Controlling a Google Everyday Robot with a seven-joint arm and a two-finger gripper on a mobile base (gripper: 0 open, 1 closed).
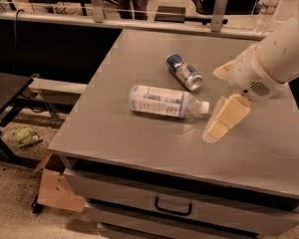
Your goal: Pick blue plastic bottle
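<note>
The blue plastic bottle (pixel 164 101) lies on its side in the middle of the grey table (pixel 119 133), its small white cap pointing right. It is clear with a white-and-pale-blue label. My gripper (pixel 220 122) hangs from the white arm at the right, its cream fingers pointing down-left, just right of the bottle's cap and a little above the table. It holds nothing.
A blue-and-silver can (pixel 183 71) lies behind the bottle. A clear water bottle (pixel 267 9) stands far back right. Below the tabletop is a drawer with a handle (pixel 173 206). A cardboard box (pixel 55 188) sits on the floor at the left.
</note>
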